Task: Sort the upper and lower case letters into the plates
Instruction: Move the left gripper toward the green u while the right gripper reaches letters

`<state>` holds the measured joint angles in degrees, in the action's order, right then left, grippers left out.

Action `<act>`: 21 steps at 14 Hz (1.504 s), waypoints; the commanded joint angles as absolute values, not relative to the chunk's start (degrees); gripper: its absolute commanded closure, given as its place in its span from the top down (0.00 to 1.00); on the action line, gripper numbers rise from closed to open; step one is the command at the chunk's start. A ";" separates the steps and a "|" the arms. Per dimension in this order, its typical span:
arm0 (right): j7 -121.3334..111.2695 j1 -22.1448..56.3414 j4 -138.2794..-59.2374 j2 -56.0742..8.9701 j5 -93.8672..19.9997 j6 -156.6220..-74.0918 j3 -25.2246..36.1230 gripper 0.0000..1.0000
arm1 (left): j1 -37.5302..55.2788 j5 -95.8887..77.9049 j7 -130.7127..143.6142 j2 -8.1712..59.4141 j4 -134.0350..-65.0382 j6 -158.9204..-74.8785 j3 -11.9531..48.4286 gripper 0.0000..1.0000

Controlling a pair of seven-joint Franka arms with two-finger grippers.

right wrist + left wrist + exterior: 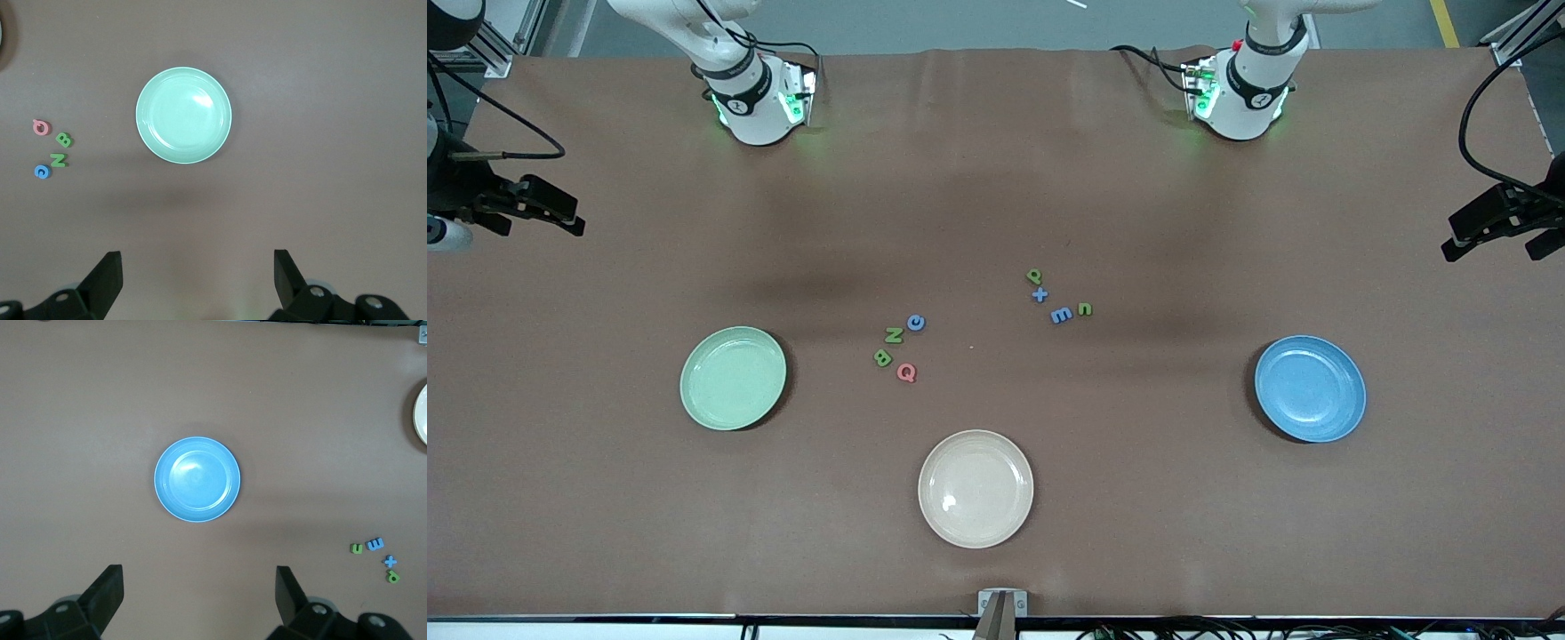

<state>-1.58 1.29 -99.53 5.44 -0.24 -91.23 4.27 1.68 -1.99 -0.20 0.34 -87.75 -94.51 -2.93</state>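
Front view: eight letters point(983, 322) lie mid-table in two clusters between my mint plate point(733, 378) and blue plate point(1310, 388). My left gripper point(199, 597) hangs over blue, right gripper point(197, 277) over mint, both with jaws wide and empty.

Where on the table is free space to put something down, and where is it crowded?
Bare cloth lies between the mint green plate and the cream plate, between the cream plate and the blue plate, and from the letters up to the arm bases. Crowded: the group N, B, Q, C and the group p, plus, m, n.
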 commanded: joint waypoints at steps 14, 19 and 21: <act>-1.76 0.79 -100.63 6.77 -0.09 -91.23 3.96 1.00 | 11.77 -2.55 0.00 9.04 -87.28 -93.69 3.16 1.00; -1.93 0.79 -100.63 6.86 0.09 -91.58 3.96 1.00 | 13.27 -2.90 -1.05 12.57 -87.19 -92.99 3.25 1.00; -2.02 0.79 -100.63 6.94 0.44 -91.84 3.96 1.00 | 12.66 -2.47 -1.23 13.18 -87.19 -92.81 2.99 1.00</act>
